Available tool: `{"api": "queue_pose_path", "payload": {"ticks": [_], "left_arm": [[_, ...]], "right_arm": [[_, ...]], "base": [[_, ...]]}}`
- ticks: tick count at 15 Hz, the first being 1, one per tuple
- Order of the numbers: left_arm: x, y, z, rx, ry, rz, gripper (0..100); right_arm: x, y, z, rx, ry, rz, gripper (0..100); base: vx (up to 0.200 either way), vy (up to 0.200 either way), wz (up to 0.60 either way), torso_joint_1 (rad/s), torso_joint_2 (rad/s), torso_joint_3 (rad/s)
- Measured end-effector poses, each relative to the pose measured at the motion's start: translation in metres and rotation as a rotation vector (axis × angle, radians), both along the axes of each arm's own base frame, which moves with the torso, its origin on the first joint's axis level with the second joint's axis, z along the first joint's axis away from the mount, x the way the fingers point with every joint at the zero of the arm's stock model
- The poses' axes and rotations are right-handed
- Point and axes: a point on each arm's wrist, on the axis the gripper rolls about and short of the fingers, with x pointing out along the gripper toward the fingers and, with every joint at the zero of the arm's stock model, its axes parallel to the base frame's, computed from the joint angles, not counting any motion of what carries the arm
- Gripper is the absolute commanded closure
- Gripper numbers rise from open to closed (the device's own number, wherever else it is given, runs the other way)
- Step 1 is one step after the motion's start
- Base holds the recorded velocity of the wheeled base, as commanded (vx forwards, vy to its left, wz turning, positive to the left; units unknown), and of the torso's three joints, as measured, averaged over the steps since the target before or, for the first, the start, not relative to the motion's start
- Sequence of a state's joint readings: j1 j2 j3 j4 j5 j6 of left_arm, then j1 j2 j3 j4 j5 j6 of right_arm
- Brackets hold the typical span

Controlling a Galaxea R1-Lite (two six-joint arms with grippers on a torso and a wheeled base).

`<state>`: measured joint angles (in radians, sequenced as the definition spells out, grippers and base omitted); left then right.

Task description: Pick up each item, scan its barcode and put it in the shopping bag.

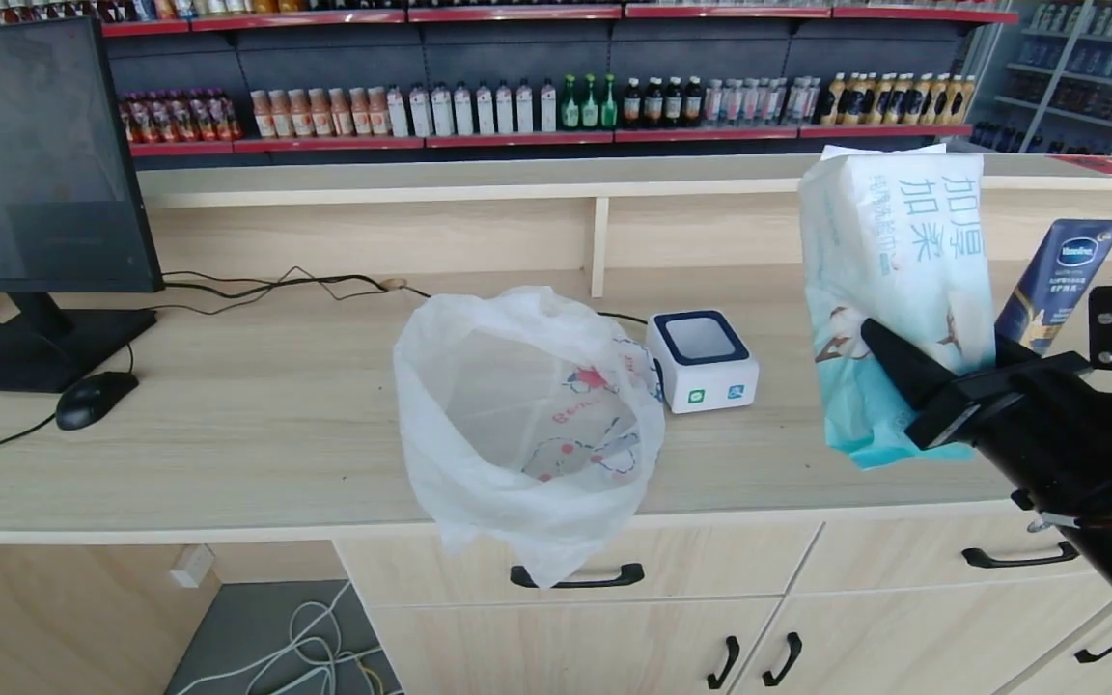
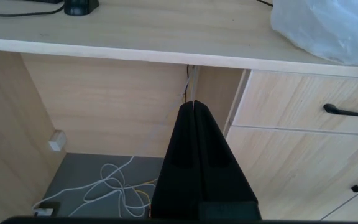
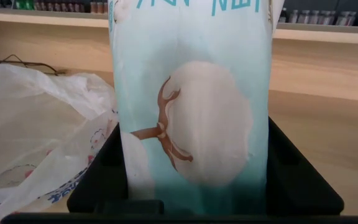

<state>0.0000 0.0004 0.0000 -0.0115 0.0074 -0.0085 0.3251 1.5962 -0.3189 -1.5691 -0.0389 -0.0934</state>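
My right gripper (image 1: 942, 372) is shut on a white and teal tissue pack (image 1: 889, 290), held upright above the counter at the right; the pack (image 3: 191, 118) sits between the black fingers (image 3: 303, 168). The white barcode scanner (image 1: 703, 360) stands on the counter left of the pack. An open white plastic shopping bag (image 1: 527, 415) hangs over the counter's front edge in the middle, also seen as the bag (image 2: 331, 28) and the bag (image 3: 36, 137). A dark blue lotion box (image 1: 1058, 280) leans behind the pack. My left gripper (image 2: 193, 109) is shut, empty, below counter level before the cabinet.
A monitor (image 1: 35, 164) and mouse (image 1: 96, 398) stand at the counter's left, with cables trailing across the back. Cabinet drawers with black handles (image 1: 577, 577) lie below the counter (image 1: 228, 434). Shelves of bottles (image 1: 537, 101) fill the background.
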Motion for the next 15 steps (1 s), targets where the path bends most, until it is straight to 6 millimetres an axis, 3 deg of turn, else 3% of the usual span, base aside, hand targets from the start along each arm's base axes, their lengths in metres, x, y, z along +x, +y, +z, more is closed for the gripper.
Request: {"api": "queue_pose_path", "payload": {"ticks": [10, 15], "left_arm": [[0.0, 0.0, 0.0, 0.0, 0.0, 0.0, 100], [0.0, 0.0, 0.0, -0.001, 0.0, 0.0, 100]], "right_arm": [[0.042, 0.018, -0.025, -0.01, 0.083, 0.02, 100], [0.061, 0.04, -0.034, -0.016, 0.094, 0.065, 100]], "base": [[0.0, 0.0, 0.0, 0.0, 0.0, 0.0], [0.0, 0.0, 0.0, 0.0, 0.0, 0.0]]}}
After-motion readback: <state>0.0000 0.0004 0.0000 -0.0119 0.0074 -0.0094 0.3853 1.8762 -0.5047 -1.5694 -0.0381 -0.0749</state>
